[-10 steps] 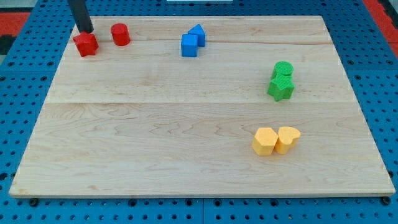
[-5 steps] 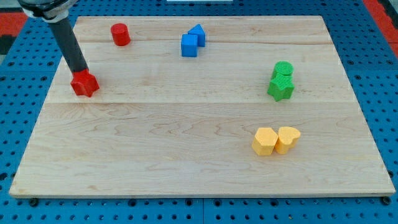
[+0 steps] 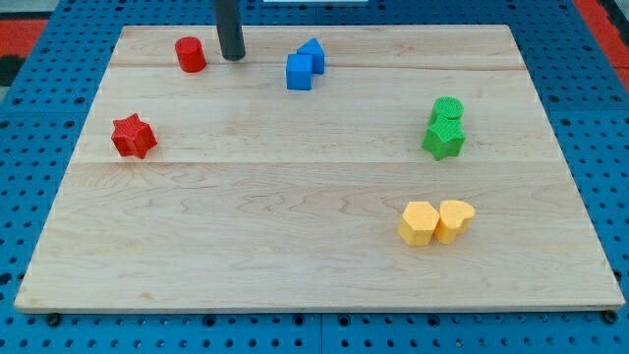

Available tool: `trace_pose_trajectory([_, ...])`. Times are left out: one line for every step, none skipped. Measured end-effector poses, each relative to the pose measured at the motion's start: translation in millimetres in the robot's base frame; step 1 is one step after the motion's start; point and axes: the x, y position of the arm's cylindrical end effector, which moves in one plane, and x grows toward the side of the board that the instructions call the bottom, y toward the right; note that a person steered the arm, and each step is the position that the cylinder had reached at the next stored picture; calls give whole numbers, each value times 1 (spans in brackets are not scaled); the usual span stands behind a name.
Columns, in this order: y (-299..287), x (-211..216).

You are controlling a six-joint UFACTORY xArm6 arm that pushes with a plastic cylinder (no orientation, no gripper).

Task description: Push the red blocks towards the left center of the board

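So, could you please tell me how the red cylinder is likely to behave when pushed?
The red cylinder stands upright and squat, so it probably slides without tipping. Its round side may slip off my tip, just to its right. The wooden board looks smooth.

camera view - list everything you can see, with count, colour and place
red star block: 1, red, left side of the board, about mid height
red cylinder block: 1, red, top left, just left of my tip
blue blocks: 2, blue, top centre, touching; one cube, the other's shape unclear
green blocks: 2, green, right side, touching; a cylinder above a star
yellow blocks: 2, yellow, lower right, side by side and touching
board: 1, light wood, fills most of the view
pegboard: 1, blue, perforated, around the board
my tip: 1, dark rod end, top of the board, between the red cylinder block and the blue blocks, apart from both
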Motion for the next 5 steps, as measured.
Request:
trace_pose_trajectory([-24, -4])
trace_pose_trajectory([-37, 11])
trace_pose_trajectory([-57, 42])
trace_pose_trajectory([-58, 18])
trace_pose_trajectory([-92, 16])
